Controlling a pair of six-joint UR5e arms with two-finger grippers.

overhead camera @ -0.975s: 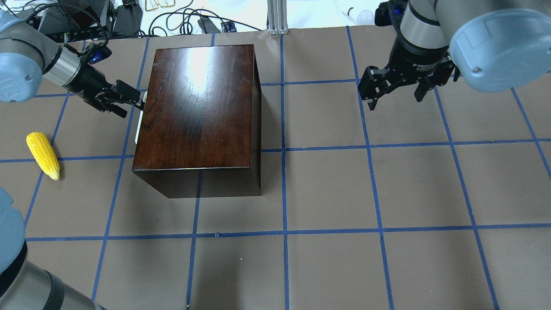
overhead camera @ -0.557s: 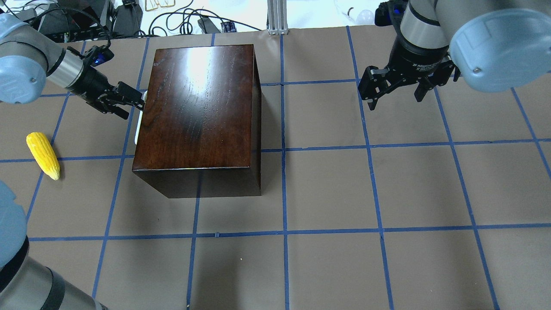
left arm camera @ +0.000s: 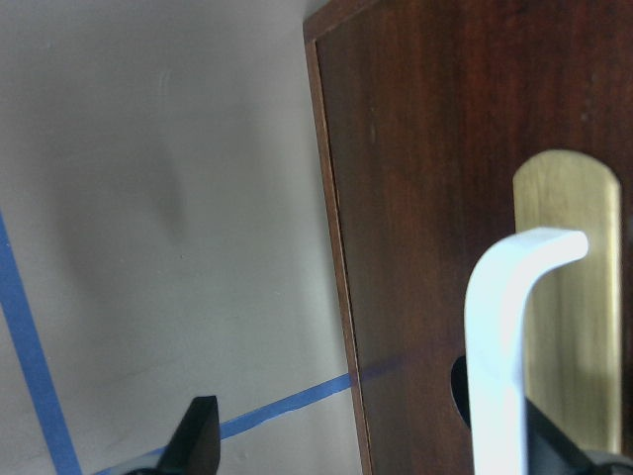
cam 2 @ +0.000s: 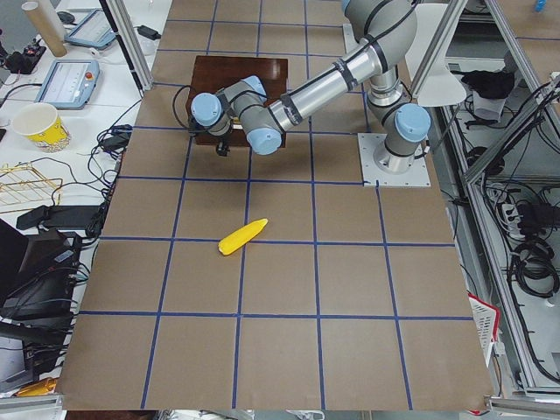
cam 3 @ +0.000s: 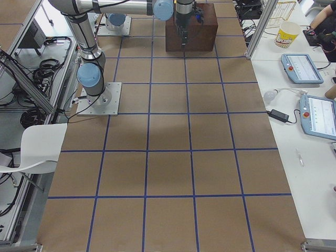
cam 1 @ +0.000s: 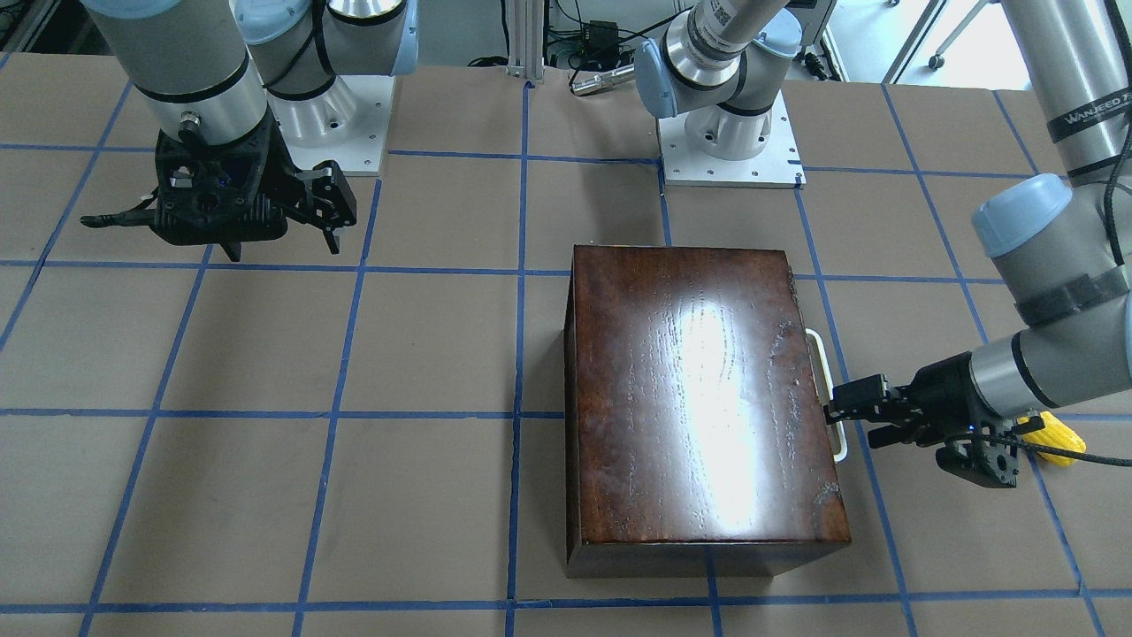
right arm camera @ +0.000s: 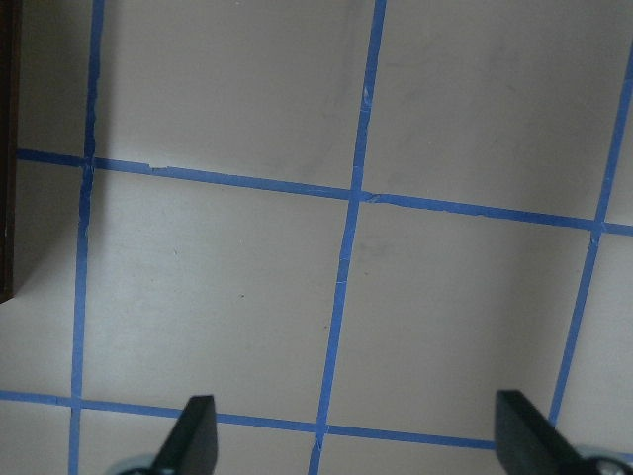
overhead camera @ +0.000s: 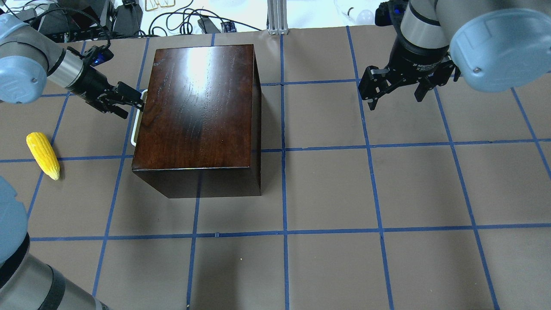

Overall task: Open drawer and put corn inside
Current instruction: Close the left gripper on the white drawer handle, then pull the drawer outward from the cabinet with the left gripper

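The glossy dark-brown box (overhead camera: 198,107) stands left of centre, its drawer front (left arm camera: 415,198) facing the left arm. The drawer's white curved handle (overhead camera: 134,129) sticks out a little from the box edge; no tray shows. My left gripper (overhead camera: 134,108) is open at the handle's far end. In the left wrist view one finger (left arm camera: 554,445) sits behind the handle (left arm camera: 504,346), the other (left arm camera: 198,435) well off to the side. The yellow corn (overhead camera: 43,155) lies on the table left of the box. My right gripper (overhead camera: 394,101) is open and empty, hovering right of the box.
Brown paper with a blue tape grid covers the table (overhead camera: 327,193). Cables and gear lie beyond its far edge (overhead camera: 185,21). In the front view the two arm bases (cam 1: 730,133) stand behind the box (cam 1: 703,407), and the corn (cam 1: 1057,431) shows past the left wrist.
The white handle now stands farther out from the box's left edge, so the drawer has come out slightly with my left gripper at it. The right arm and the corn have not moved.
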